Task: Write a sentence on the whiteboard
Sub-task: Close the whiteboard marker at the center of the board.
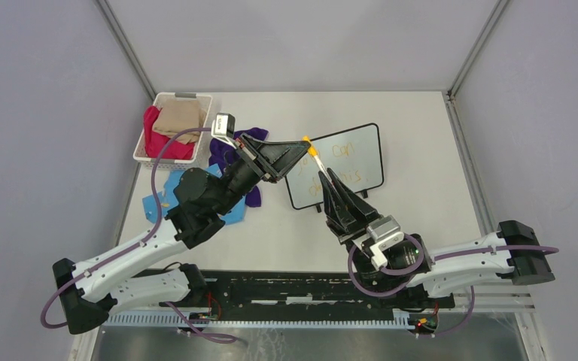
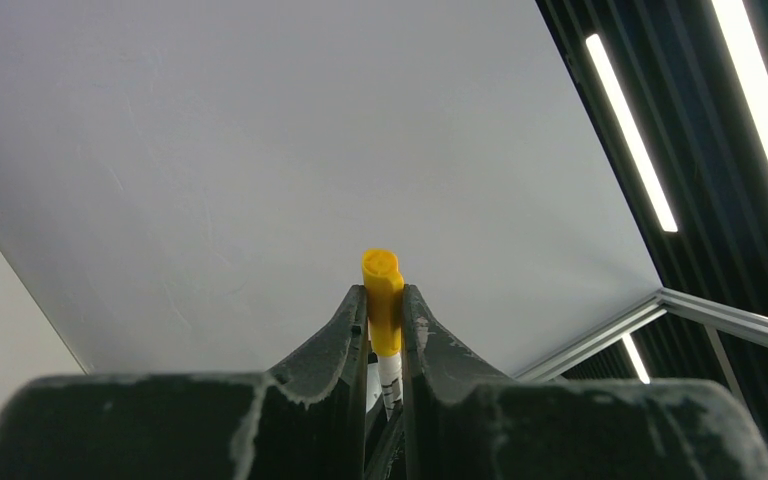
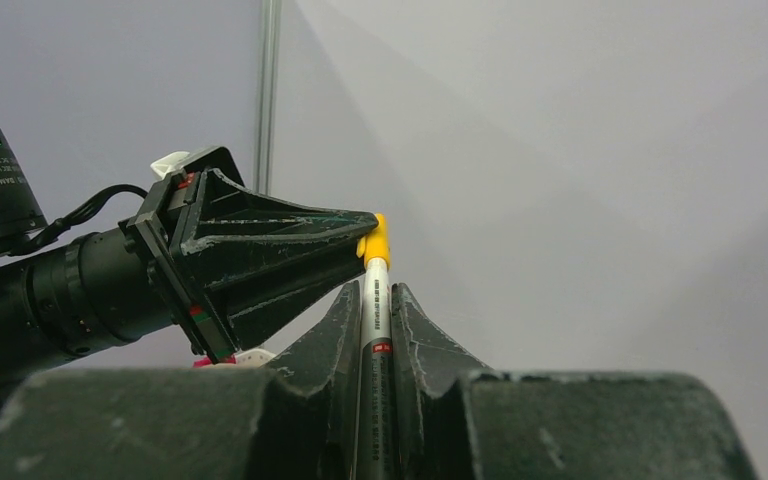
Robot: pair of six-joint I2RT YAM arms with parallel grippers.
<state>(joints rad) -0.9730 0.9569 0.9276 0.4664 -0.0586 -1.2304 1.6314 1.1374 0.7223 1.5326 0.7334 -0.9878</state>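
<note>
basket (image 1: pixel 144 131) left of whiteboard (image 1: pixel 370 158)

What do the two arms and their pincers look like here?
Both match: the left arm and right arm have white lower links and black joints and forearms, each trailed by a purple cable. A silver-white camera block sits on each wrist. The left pincer and right pincer are black, with two wedge-shaped fingers scuffed whitish along the edges.
</note>
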